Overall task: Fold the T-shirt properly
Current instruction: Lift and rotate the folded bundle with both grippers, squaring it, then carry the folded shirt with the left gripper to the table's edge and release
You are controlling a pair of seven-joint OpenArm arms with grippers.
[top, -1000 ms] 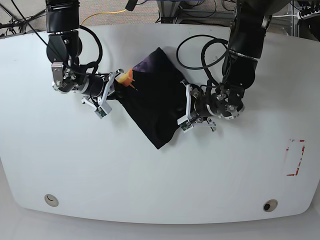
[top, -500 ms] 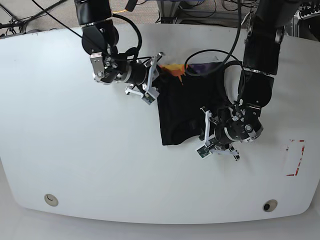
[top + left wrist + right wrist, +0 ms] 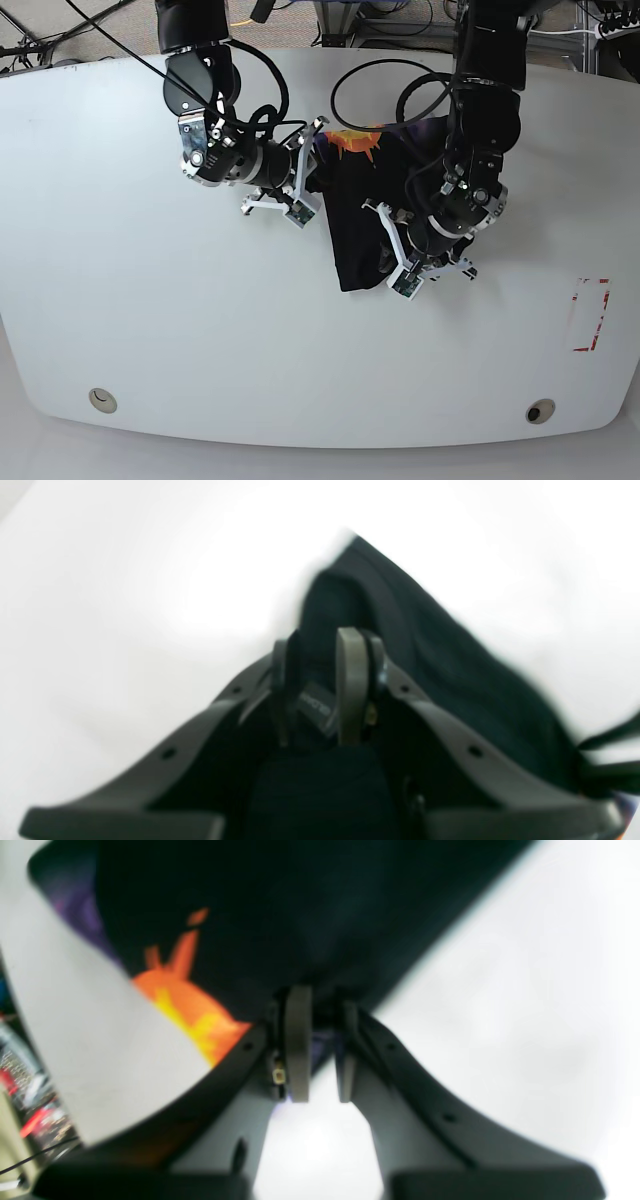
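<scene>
The black T-shirt (image 3: 358,222) lies bunched in the middle of the white table (image 3: 120,300), its orange sun print (image 3: 357,143) and a purple patch showing at the far edge. My left gripper (image 3: 385,245) is shut on a fold of black cloth (image 3: 430,650) at the shirt's right near corner; a small label shows between the fingers (image 3: 350,680). At the shirt's left edge my right gripper (image 3: 312,165) is shut on the cloth (image 3: 310,915), right beside the orange and yellow print (image 3: 185,1005).
A red-marked rectangle (image 3: 588,315) sits near the table's right edge. Two round fittings (image 3: 102,400) (image 3: 540,411) lie along the front edge. Black cables (image 3: 380,85) loop over the table behind the shirt.
Both grippers have come closer together, bunching the shirt into a narrower shape. The left gripper moved left and up; the right gripper shifted slightly down and right.
</scene>
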